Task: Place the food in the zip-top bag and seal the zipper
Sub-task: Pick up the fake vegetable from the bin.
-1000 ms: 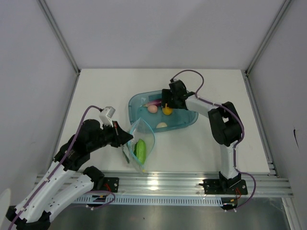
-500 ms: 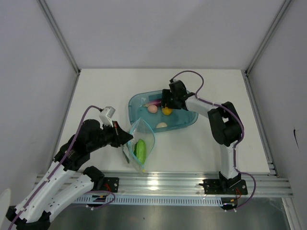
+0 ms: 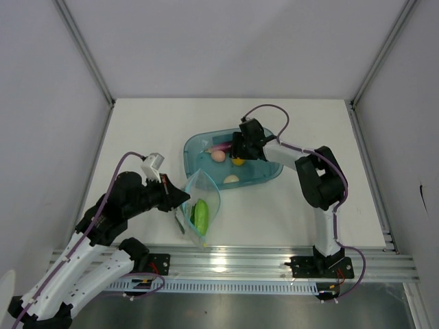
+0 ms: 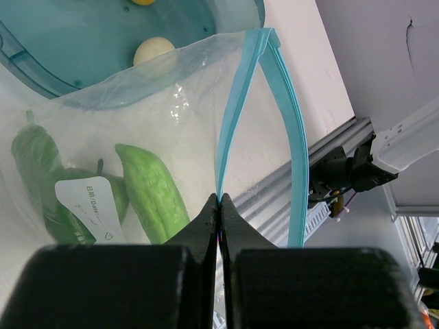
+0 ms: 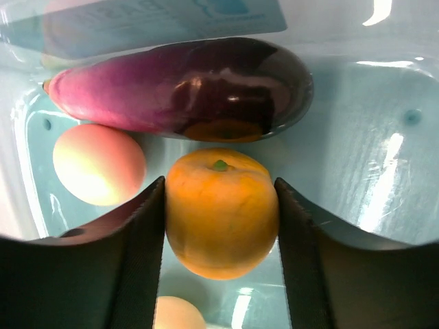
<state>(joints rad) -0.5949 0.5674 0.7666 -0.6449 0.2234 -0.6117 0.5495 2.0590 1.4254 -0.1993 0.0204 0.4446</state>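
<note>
Fingers (image 5: 130, 260) of the right gripper (image 5: 219, 188) press both sides of the orange-yellow ball (image 5: 221, 219) in the teal tray (image 5: 357, 137), just beside the purple eggplant (image 5: 185, 86); the left gripper (image 4: 219, 204) pinches the zipper (image 4: 263, 42) of the zip-top bag (image 4: 137, 110), green vegetables (image 4: 151, 192) inside

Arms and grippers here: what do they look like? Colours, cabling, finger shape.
The left arm and right arm have white link shells with black joint housings, each with a looping purple cable. The left wrist carries a small white box. The left gripper and right gripper are matte black with tapering fingers.
</note>
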